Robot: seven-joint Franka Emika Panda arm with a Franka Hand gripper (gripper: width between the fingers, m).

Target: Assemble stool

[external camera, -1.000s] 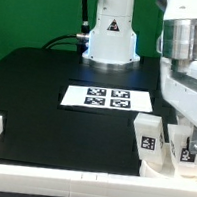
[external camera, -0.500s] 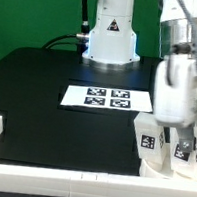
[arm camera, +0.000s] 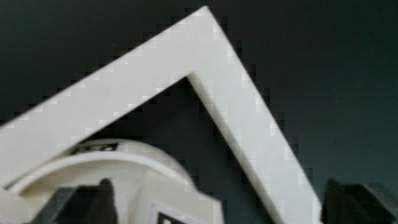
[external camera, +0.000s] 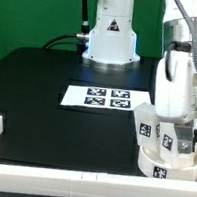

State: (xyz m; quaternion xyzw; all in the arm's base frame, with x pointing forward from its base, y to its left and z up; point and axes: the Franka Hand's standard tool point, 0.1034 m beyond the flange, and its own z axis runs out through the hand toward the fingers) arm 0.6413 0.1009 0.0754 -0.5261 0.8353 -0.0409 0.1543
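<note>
Hand [external camera: 182, 136]: low over the stool parts at the near right corner of the bench; its fingers stand apart; whether they touch anything cannot be told. Seat disc [external camera: 167, 158]: lying flat beside the corner rails [external camera: 76, 177], legs [external camera: 146, 125] standing in it. Risk, as a judgement: the disc may slide against the rail, toppling the legs. Bench [external camera: 48, 80]: black, flat. Marker board [external camera: 107, 98]: mid-bench, well apart. Room: green backdrop; arm base [external camera: 111, 33] at far side.
</note>
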